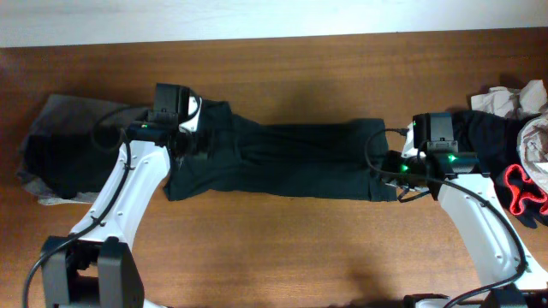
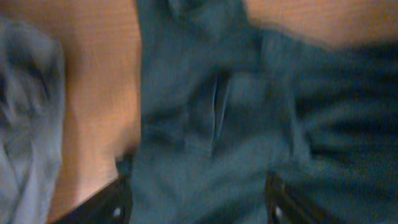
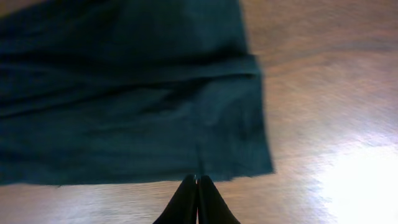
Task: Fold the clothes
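Left tool: the left tool [image 2: 198, 204] stands open over the left end of the black T-shirt [image 1: 282, 158]. Its two dark fingers [image 2: 118, 202] are spread wide, with cloth lying between and under them.
Right tool: the right tool [image 3: 196, 186] is closed, tips pressed together over the hem at the shirt's right end. Whether a sliver of hem is pinched between them cannot be made out.
Shirt position: it lies as a long dark band across the middle of the wooden surface [image 1: 300, 68], running from one arm to the other.
Handling: judged soft, light and limp. It will sag and crease wherever it is lifted, and it holds no shape by itself.
Where to grip: the end hems and corners look best, since a thin edge is free to pinch there. Both ends would likely need lifting together to keep the band flat.
Other clothes: a grey garment [image 1: 60, 154] sits at the far left, just beside the left arm. A dark red-trimmed garment [image 1: 522, 192] and pale crumpled cloth [image 1: 509, 98] sit at the far right.
Hidden or unclear: no chest logo shows. The left wrist view is blurred. The arms cover both shirt ends from overhead, and the right-hand heap is cut off by the frame edge.
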Robot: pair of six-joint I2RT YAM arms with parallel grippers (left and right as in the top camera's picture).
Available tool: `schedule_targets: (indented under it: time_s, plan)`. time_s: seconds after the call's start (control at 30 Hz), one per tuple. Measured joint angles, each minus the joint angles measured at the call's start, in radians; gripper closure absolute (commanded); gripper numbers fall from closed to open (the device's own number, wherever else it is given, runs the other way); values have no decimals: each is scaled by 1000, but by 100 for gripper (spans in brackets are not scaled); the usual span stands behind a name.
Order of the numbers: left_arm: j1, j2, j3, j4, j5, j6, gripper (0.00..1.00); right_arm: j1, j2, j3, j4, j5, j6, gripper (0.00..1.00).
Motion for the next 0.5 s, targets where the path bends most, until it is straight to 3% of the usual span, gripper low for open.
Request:
schedule_targets:
  time_s: [0.17, 0.23, 0.37, 0.5]
  plan:
    - [0, 5, 0, 187, 24, 36, 32, 0, 0, 0, 25, -89, -10, 77]
    - [0, 19, 3, 218, 31, 43, 31, 0, 0, 0, 24, -118, -13, 64]
    - [11, 105, 54, 219, 54, 63, 31, 0, 0, 0, 20, -159, -25, 43]
    - [40, 237, 185, 164, 87, 83, 30, 0, 0, 0, 13, -171, -30, 34]
